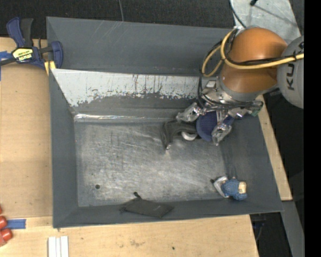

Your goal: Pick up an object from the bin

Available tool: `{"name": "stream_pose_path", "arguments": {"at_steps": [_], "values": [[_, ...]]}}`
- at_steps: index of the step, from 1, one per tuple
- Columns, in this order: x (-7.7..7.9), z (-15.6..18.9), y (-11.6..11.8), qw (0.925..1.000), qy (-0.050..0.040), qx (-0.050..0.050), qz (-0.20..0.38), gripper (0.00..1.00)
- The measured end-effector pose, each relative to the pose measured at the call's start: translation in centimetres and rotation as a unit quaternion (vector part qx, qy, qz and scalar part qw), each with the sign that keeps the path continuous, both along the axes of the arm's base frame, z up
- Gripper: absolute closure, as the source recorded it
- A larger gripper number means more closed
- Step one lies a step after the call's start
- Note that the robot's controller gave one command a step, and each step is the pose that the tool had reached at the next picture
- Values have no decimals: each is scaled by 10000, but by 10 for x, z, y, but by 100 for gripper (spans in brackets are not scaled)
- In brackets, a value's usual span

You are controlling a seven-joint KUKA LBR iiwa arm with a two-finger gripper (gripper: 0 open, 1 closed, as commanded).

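Note:
My gripper (205, 124) is at the bin's back right, below the orange wrist cover. A dark blue rounded thing (206, 127) sits between its two metal fingers (188, 113), which stand closed against its sides. Just left of it, on the bin floor, lies a dark grey angular piece (170, 132) with a small white wheel-like part (188, 136) that touches or nearly touches the left finger. A small blue and yellow toy (233, 188) lies near the front right corner, well apart from the gripper.
A flat dark scrap (146, 209) rests against the front wall at the middle. The bin's sloped back wall rises close behind the gripper, and the right wall is just beside it.

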State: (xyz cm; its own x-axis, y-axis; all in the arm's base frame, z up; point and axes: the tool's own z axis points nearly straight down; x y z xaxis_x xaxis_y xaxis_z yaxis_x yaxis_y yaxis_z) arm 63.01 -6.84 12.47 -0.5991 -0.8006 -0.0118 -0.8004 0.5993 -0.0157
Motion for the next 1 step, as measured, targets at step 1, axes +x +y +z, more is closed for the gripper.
{"name": "stream_pose_path", "arguments": {"at_steps": [1], "values": [[-3, 11, 23, 9915, 72, -6, 1300, 0]]}}
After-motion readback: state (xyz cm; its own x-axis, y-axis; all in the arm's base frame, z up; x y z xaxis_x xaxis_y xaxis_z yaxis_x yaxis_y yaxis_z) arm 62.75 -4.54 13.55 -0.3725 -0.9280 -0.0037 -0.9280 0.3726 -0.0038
